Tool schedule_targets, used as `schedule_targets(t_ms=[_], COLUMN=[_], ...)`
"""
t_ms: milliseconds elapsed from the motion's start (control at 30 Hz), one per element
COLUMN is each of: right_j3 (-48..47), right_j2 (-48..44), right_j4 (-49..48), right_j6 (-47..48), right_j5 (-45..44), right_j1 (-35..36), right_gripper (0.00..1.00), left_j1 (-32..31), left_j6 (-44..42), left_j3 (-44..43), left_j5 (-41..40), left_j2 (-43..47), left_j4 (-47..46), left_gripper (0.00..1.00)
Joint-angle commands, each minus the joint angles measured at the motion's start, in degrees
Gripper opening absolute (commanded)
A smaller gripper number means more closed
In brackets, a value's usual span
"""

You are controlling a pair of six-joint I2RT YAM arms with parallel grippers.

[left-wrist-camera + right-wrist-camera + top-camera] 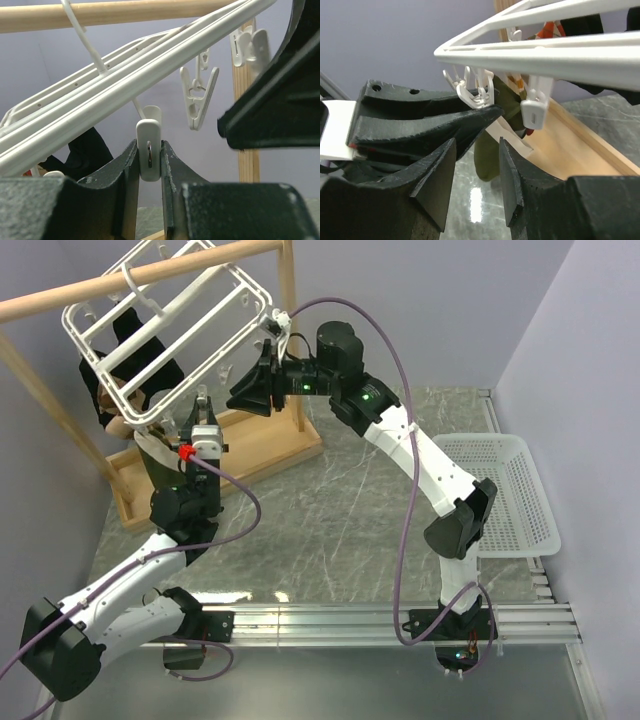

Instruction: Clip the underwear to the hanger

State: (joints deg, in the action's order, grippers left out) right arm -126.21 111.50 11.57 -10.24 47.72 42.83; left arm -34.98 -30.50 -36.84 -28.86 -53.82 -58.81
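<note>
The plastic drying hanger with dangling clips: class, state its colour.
White; the rectangular plastic hanger shows best in the top external view.

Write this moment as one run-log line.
left fingers: shut on clip | right fingers: open, facing underwear | hanger: tilted

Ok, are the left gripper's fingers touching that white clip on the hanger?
Touching. The left wrist view shows the left gripper closed on the white clip under the hanger, its fingers pressed against both sides.
</note>
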Motion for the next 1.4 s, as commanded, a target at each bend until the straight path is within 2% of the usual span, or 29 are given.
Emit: schedule_targets(t_ms=[0, 567, 1033, 1367], right_j3=[-5.34, -11.86, -12.57, -15.47], right_j2=[-2.00, 5.12, 6.88, 9.34], right_j4=[-1.57, -2.08, -4.28, -3.75], right_j6=[-1.80, 3.12, 5.58, 6.46], right_j5=[-0.44, -0.61, -2.20, -2.81], right_j1=[-0.20, 2.52, 3.75, 4.10], right_gripper=[0.47, 0.51, 0.64, 0.66], left_j1=[0.35, 0.53, 0.88, 1.23], left_j6=[1.32, 1.94, 2.11, 2.20], left_j3=[0.36, 1.51, 2.04, 2.30], left_j5=[2.14, 4.69, 6.45, 7.33], left_j2=[1.17, 2.85, 2.58, 2.49], left_j4=[-0.87, 0.53, 1.24, 1.50], left_gripper=[0.13, 0.13, 0.12, 0.12])
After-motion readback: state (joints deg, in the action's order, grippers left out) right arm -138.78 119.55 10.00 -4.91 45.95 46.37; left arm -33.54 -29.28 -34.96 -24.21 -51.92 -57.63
